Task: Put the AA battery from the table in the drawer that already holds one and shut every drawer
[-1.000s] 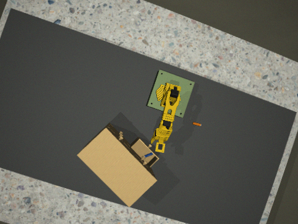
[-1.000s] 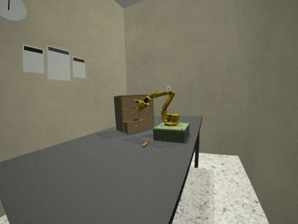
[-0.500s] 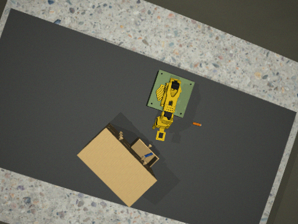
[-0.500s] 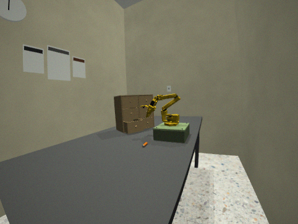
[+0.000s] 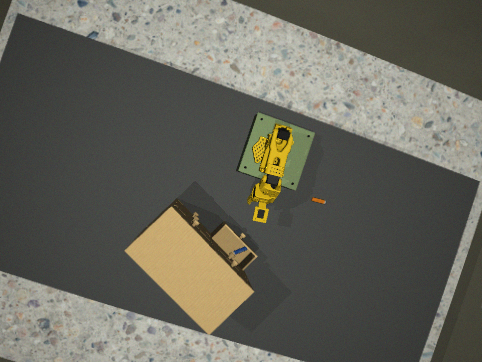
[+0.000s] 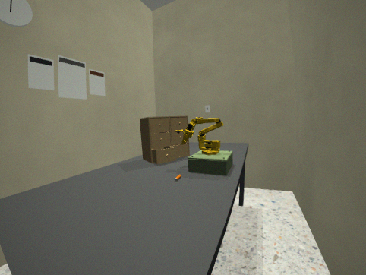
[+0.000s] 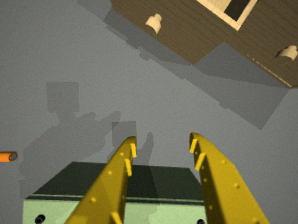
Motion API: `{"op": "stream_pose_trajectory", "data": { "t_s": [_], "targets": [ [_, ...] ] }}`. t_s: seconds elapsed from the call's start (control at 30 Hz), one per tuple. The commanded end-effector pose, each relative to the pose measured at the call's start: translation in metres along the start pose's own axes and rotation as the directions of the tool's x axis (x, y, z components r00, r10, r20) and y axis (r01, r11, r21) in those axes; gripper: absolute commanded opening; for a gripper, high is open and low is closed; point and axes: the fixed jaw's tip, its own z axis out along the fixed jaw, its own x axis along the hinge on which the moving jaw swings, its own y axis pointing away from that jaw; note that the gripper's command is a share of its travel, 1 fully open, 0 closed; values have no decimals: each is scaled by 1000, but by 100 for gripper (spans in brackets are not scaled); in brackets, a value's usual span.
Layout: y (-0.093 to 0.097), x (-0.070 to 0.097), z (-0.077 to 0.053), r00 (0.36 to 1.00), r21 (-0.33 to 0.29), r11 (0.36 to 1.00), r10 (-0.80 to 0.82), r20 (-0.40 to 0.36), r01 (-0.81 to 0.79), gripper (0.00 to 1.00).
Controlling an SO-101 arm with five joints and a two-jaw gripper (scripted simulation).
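The orange AA battery (image 5: 318,201) lies on the dark table to the right of the arm's base; it also shows in the side view (image 6: 178,177) and at the left edge of the wrist view (image 7: 7,157). The wooden drawer cabinet (image 5: 187,270) has one drawer (image 5: 235,246) pulled out, with a small blue thing (image 5: 240,249) inside. My gripper (image 5: 260,214) hangs above the table between the base and the cabinet, well apart from the battery. Its jaws stand a little apart with nothing between them. The open drawer's corner (image 7: 235,10) shows at the top of the wrist view.
The arm stands on a green base block (image 5: 276,151), seen below the jaws in the wrist view (image 7: 115,195). Knobs of the open drawer and a closed one (image 7: 154,22) (image 7: 289,52) face the gripper. The table edge runs to the right of the base (image 6: 235,178).
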Motion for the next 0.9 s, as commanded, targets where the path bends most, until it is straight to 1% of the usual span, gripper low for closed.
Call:
{"op": "stream_pose_trajectory", "data": {
  "t_s": [0.0, 0.13, 0.27, 0.37, 0.5, 0.57, 0.6, 0.87],
  "targets": [
    [-1, 4, 1, 1000, 3, 1000, -1, -11, 1, 21],
    [-3, -22, -30, 993, 10, 1000, 4, 122, -5, 21],
    [-4, -39, -65, 967, 17, 1000, 8, 253, -12, 21],
    [-4, -44, -93, 937, 21, 1000, 9, 349, -18, 21],
    [-4, -43, -129, 882, 25, 999, 10, 470, -25, 21],
    [-4, -43, -129, 882, 25, 999, 10, 470, -25, 21],
    [-4, -42, -135, 872, 26, 999, 10, 489, -27, 21],
    [-4, -42, -135, 872, 26, 999, 10, 489, -27, 21]
  ]
}}
